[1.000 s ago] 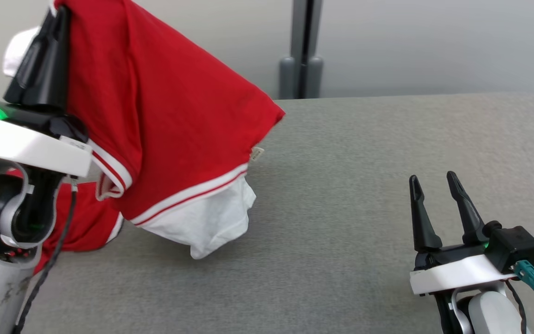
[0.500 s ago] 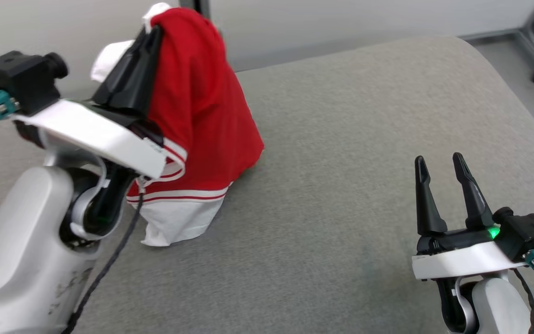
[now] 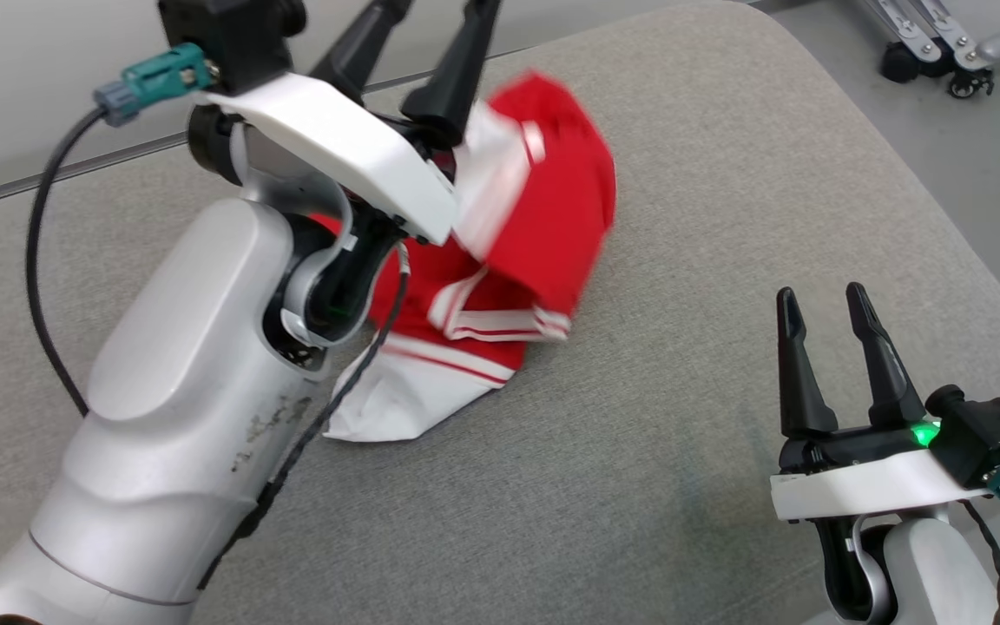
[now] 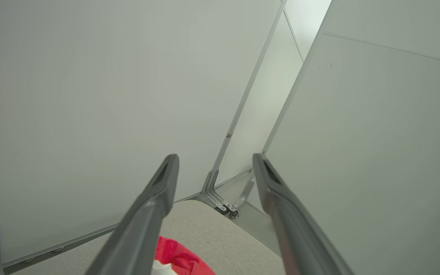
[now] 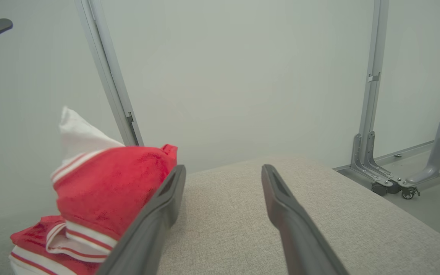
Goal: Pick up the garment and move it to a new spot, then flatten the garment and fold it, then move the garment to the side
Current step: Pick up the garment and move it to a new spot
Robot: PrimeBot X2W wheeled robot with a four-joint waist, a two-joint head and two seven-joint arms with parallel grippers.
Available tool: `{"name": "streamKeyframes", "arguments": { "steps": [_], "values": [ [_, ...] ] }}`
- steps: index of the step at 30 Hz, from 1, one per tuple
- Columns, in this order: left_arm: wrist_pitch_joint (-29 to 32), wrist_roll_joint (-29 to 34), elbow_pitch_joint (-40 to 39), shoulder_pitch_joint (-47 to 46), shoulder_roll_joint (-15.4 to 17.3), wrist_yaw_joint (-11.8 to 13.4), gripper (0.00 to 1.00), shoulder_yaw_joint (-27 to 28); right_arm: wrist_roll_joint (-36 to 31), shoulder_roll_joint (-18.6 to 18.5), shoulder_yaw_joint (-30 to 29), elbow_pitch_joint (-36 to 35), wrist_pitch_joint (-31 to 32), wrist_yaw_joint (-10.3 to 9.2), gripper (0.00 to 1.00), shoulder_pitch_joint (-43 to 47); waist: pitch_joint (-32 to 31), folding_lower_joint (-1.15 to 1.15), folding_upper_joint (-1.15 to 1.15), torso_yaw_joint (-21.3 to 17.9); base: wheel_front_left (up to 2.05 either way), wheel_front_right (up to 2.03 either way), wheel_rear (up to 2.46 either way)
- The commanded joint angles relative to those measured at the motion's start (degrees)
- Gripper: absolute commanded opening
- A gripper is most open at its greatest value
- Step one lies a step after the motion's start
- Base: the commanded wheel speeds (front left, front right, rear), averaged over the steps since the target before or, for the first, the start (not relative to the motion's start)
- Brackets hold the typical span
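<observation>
The red garment (image 3: 552, 217) with white stripes and a white lining lies in a crumpled heap on the grey padded table (image 3: 708, 260), its upper part blurred. My left gripper (image 3: 439, 9) is raised above and just left of the heap, open, with nothing between its fingers. The left wrist view looks past that open gripper (image 4: 215, 157) at the wall, with a bit of the garment (image 4: 178, 258) below. My right gripper (image 3: 825, 299) stands open at the lower right, well clear of the cloth. In the right wrist view, the garment (image 5: 109, 183) sits left of the open right gripper (image 5: 224, 168).
The table's rounded right edge (image 3: 925, 191) drops to a grey floor. A wheeled metal stand base (image 3: 943, 52) stands on that floor at the far right, also in the right wrist view as a stand base (image 5: 388, 179). Pale wall panels (image 4: 90, 95) close off the back.
The head camera has swung, shifting the whole picture. My left gripper, shut on the hanging garment before, is now open, and the garment has dropped into a heap. The right gripper has moved too.
</observation>
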Motion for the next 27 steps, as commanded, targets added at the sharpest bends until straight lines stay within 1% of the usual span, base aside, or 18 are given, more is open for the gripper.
{"name": "streamKeyframes", "arguments": {
  "steps": [1, 4, 7, 10, 12, 13, 16, 18, 22, 24, 27],
  "values": [
    [-0.7, 0.3, 0.8, -1.0, 0.8, -0.5, 1.0, 0.7, 0.1, -0.1, -0.4, -0.2, -0.3, 0.0, 1.0, -0.6, -0.2, 0.0, 0.0, 0.8, 0.0, 0.0, 0.0],
    [-1.7, 0.3, 2.2, -1.0, 1.7, -1.3, 1.0, 1.3, -0.7, -0.1, -0.7, -0.1, -0.3, 0.0, 1.0, 0.1, -0.8, 0.0, 0.0, 3.0, 0.0, 0.0, 0.0],
    [-3.9, 2.2, 3.0, 0.0, 4.3, -2.1, 1.0, 1.5, -1.4, -0.1, -1.3, 0.0, -0.3, 0.0, 1.0, 0.1, -1.7, 0.0, 0.0, 5.5, 0.0, 0.0, 0.0],
    [-7.0, 3.7, 3.6, 2.3, 6.7, -3.0, 1.0, 1.9, -2.4, -0.1, -2.5, 0.1, -0.3, 0.0, 1.0, 0.3, -2.9, 0.0, 0.0, 9.1, 0.0, 0.0, 0.0],
    [-9.6, 5.4, 3.7, 4.6, 8.9, -3.4, 1.0, 1.7, -3.4, -0.1, -3.0, 0.3, -0.3, 0.0, 1.0, 0.8, -3.7, 0.0, 0.0, 11.6, 0.0, 0.0, 0.0],
    [-11.0, 6.6, 3.3, 6.1, 10.2, -3.5, 1.0, 1.4, -3.8, -0.1, -3.2, 0.5, -0.3, 0.0, 1.0, 1.0, -4.1, 0.0, 0.0, 12.7, 0.0, 0.0, 0.0],
    [-14.5, 5.9, 1.9, 12.4, 11.3, -3.0, 1.0, 2.5, -5.0, -0.1, -4.6, 0.7, -0.3, 0.0, 1.0, 1.8, -5.3, 0.0, 0.0, 16.5, 0.0, 0.0, 0.0],
    [-16.3, 6.7, 0.7, 16.7, 12.3, -2.3, 1.0, 3.1, -5.9, -0.1, -5.5, 1.0, -0.3, 0.0, 1.0, 2.5, -5.9, 0.0, 0.0, 19.0, 0.0, 0.0, 0.0],
    [-17.9, 7.9, -1.3, 25.9, 12.1, -1.6, 1.0, 4.4, -7.1, -0.2, -6.3, 1.8, -0.2, -0.01, 1.0, 3.7, -6.9, 0.0, 0.0, 22.7, 0.0, 0.0, 0.0],
    [-18.2, 10.5, -2.0, 29.2, 12.3, -1.3, 1.0, 5.1, -7.2, -0.1, -6.7, 1.8, -0.2, -0.01, 1.0, 3.9, -7.3, 0.0, 0.0, 24.0, 0.0, 0.0, 0.0],
    [-18.2, 15.2, -4.1, 34.3, 10.1, -0.8, 1.0, 7.5, -7.7, -0.1, -7.6, 2.2, -0.2, -0.01, 1.0, 4.5, -8.1, 0.0, 0.0, 25.7, 0.0, 0.0, 0.0]
  ]
}}
